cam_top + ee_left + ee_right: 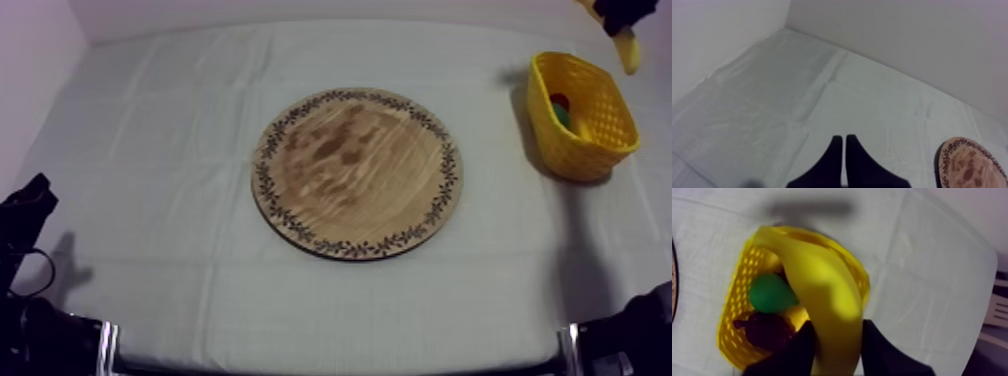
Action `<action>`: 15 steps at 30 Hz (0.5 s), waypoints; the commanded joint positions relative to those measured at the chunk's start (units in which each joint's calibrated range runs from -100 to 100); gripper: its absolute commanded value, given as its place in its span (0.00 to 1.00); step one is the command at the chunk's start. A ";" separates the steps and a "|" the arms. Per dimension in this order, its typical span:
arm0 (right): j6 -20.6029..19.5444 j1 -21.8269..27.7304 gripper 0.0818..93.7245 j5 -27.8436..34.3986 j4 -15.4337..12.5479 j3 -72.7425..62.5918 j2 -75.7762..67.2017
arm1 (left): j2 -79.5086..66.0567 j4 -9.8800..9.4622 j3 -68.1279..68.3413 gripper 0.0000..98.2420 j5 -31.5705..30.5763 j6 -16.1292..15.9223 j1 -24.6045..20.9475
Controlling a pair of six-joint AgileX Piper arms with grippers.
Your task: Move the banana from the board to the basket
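Note:
The banana (pixel 822 288) hangs above the yellow basket (pixel 737 293), held upright between the black fingers of my right gripper (pixel 839 335), which is shut on it. From above, that gripper (pixel 622 18) is at the far right corner with the banana (pixel 627 50) just over the basket's (pixel 590 135) far side. The round wooden board (pixel 355 172) lies bare in the middle of the table. My left gripper (pixel 844 139) rests shut, its fingers together as a narrow wedge over the cloth, low at the left (pixel 30 205).
Inside the basket lie a green pear (pixel 769 293) and a dark red fruit (pixel 767 330). The board's patterned rim (pixel 972 165) lies well to the right of my left gripper. Walls stand close behind the table's far and left edges.

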 commanded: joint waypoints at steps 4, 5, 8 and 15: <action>-0.31 0.45 0.24 0.09 -0.26 1.56 -0.78 | 0.00 -0.01 -0.01 0.00 0.00 -0.02 0.01; -0.39 0.39 0.24 0.08 -0.35 2.06 -0.91 | 0.00 -0.01 -0.01 0.00 0.00 -0.02 0.01; -0.65 0.26 0.24 -0.39 -0.59 4.12 -1.03 | 0.00 -0.01 -0.01 0.00 0.00 -0.02 0.01; -1.71 0.27 0.23 -3.34 -1.00 9.51 1.14 | 0.00 -0.01 -0.01 0.00 0.00 -0.02 0.01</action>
